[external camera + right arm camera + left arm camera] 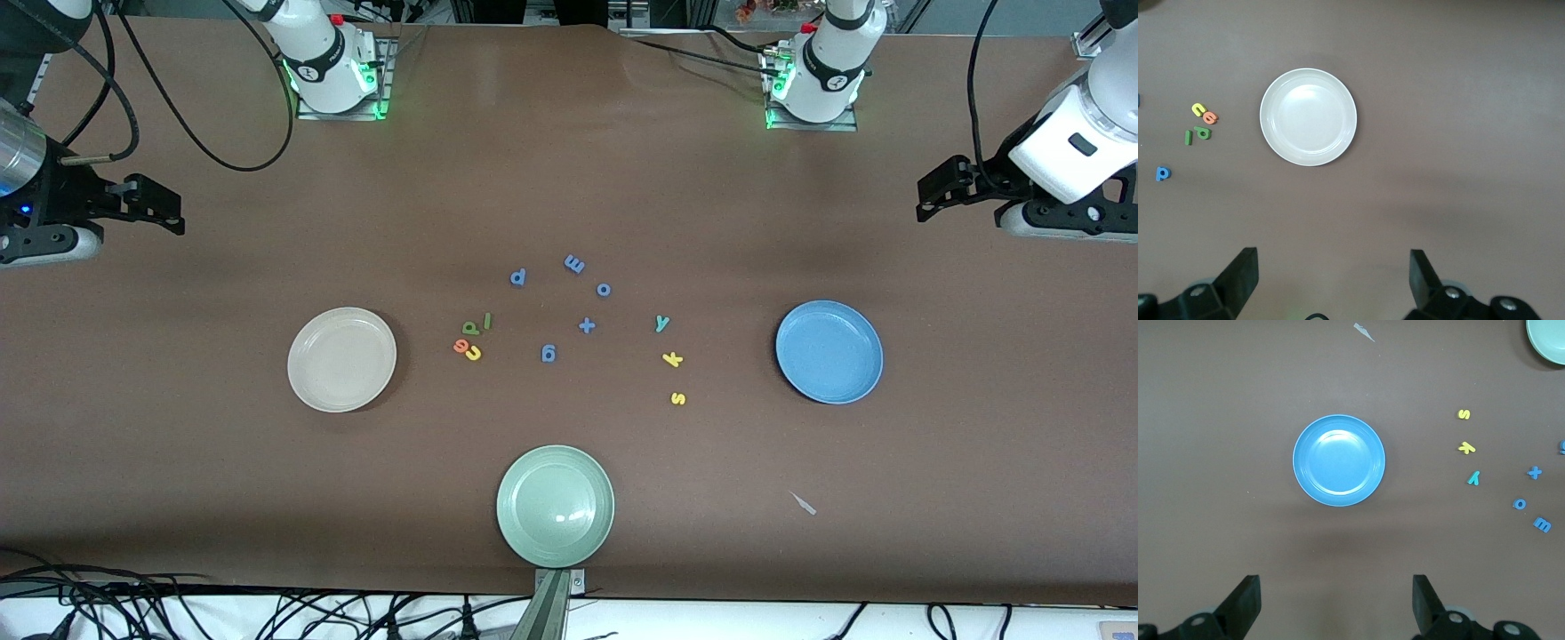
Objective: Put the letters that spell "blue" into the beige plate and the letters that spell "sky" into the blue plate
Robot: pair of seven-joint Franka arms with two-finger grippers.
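The left gripper (1335, 603) and the right gripper (1331, 280) have jaws spread wide, empty. The blue plate (1339, 460) lies ahead of the left jaws, the beige plate (1308, 117) ahead of the right jaws.

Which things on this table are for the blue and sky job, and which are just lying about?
Job: green b, green l, yellow u, orange e, beige plate; yellow s, yellow k, teal y, blue plate.
Lying about: blue letters and plus sign, pale green plate.
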